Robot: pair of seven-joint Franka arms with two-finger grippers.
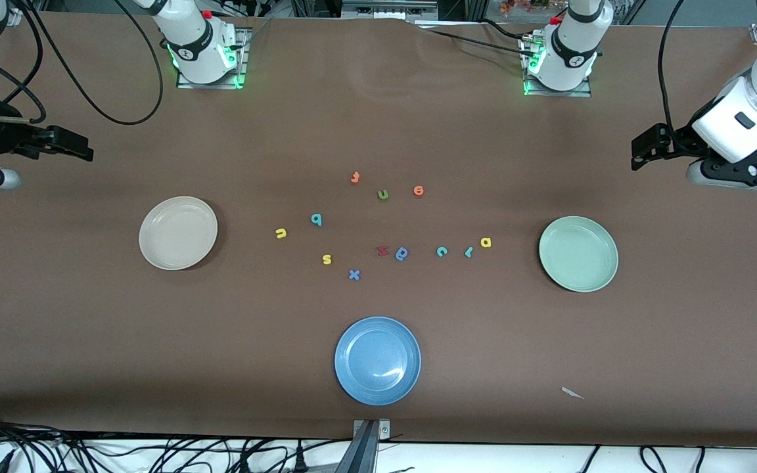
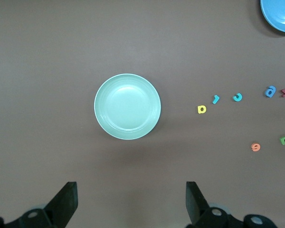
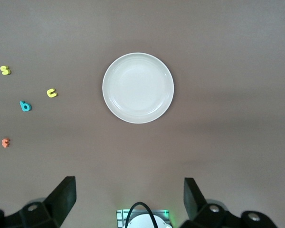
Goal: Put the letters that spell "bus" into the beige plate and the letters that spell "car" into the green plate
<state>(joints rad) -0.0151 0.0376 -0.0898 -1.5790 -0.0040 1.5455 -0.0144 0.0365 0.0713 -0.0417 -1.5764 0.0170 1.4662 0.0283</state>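
The beige plate [image 1: 178, 232] [image 3: 138, 88] lies empty toward the right arm's end. The green plate [image 1: 578, 253] [image 2: 127, 106] lies empty toward the left arm's end. Between them lie the teal b [image 1: 316, 219] [image 3: 25, 106], yellow u [image 1: 280, 233] [image 3: 52, 92] and yellow s [image 1: 326, 259] [image 3: 5, 70]. Closer to the green plate are the teal c [image 1: 441, 251] [image 2: 237, 97], teal r [image 1: 468, 251] [image 2: 215, 99] and yellow a [image 1: 485, 242] [image 2: 202, 109]. My right gripper [image 1: 83, 148] [image 3: 129, 197] and left gripper [image 1: 644, 150] [image 2: 131, 199] hang open and empty above the table's ends.
A blue plate [image 1: 377, 360] sits nearest the front camera. Other letters lie in the middle: orange t [image 1: 355, 177], olive u [image 1: 383, 194], orange e [image 1: 418, 191], red z [image 1: 382, 250], a darker blue letter [image 1: 402, 253], blue x [image 1: 354, 274]. A white scrap [image 1: 572, 393] lies near the front edge.
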